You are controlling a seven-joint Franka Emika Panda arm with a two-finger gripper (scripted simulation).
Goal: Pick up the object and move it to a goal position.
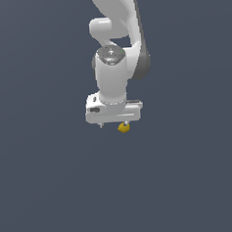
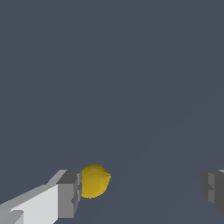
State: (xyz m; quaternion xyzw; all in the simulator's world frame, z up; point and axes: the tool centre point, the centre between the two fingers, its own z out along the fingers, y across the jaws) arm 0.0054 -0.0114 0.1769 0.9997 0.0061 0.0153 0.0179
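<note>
The object (image 1: 123, 127) is a tiny yellow-orange roundish lump that sits just under the white gripper hand in the exterior view. In the wrist view the object (image 2: 94, 180) lies between the two fingers, right against one grey finger pad (image 2: 69, 194), while the other finger pad (image 2: 213, 189) stands far from it. My gripper (image 1: 113, 124) points straight down with its fingers spread wide, so it is open (image 2: 142, 192) around the lump and not clamped on it.
The white arm (image 1: 114, 49) rises above the hand. A plain dark grey surface (image 1: 54, 191) fills the rest of both views, with no other objects or edges showing.
</note>
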